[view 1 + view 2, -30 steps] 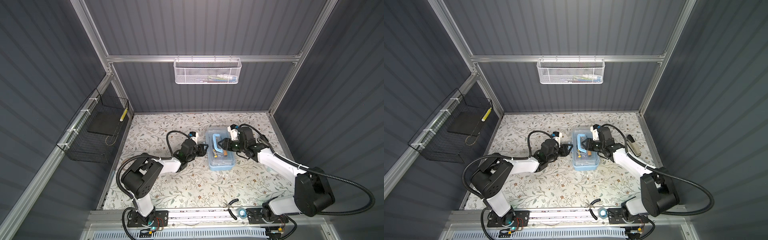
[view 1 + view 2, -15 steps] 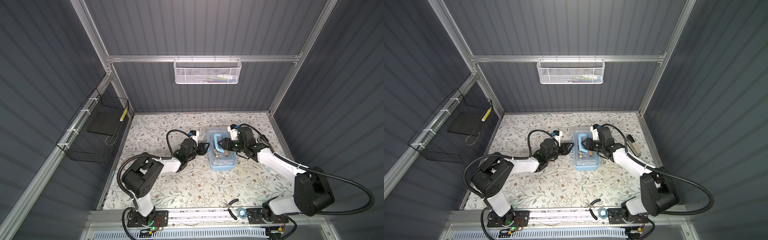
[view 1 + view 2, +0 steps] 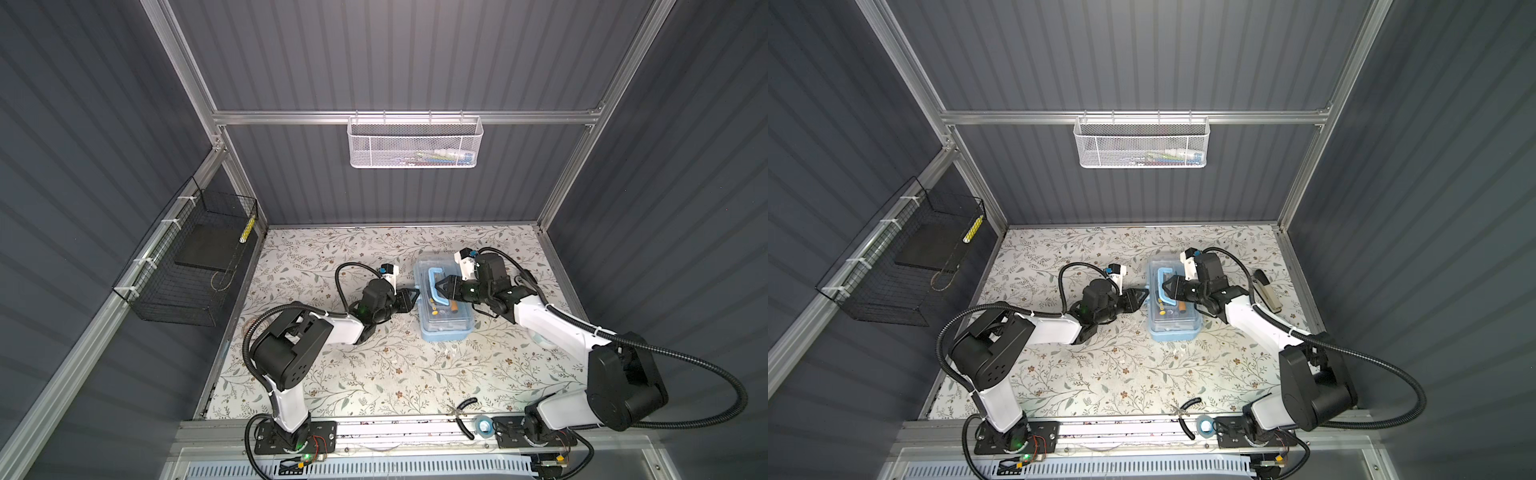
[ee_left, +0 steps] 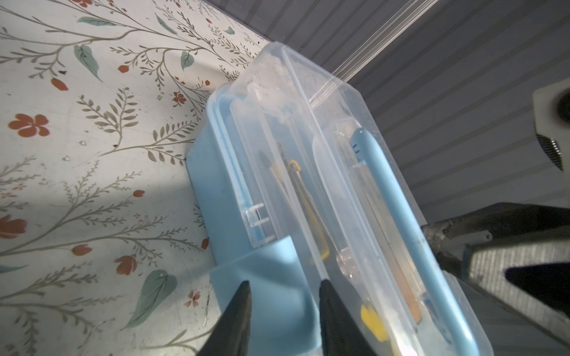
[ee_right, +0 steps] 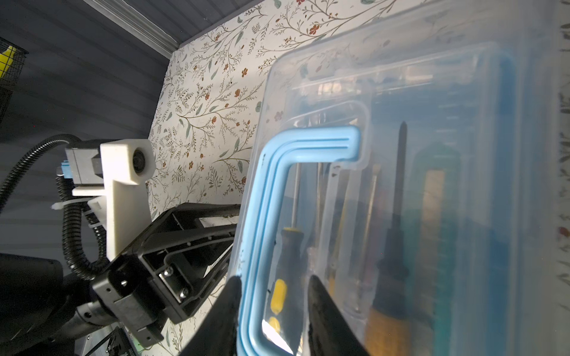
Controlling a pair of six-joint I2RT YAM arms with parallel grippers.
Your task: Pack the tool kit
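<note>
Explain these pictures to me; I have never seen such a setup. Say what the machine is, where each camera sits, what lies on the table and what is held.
Two robot arms, left and right, stand at the near edge of a flowered table. Two pictures look down from overhead; the other two come from a camera on each arm's wrist. On the table lies a light-blue tool box with a clear lid, tools showing through. The right gripper sits astride the blue handle; the left gripper straddles a blue latch on the box's side. Whether either squeezes yet, I cannot tell.
</note>
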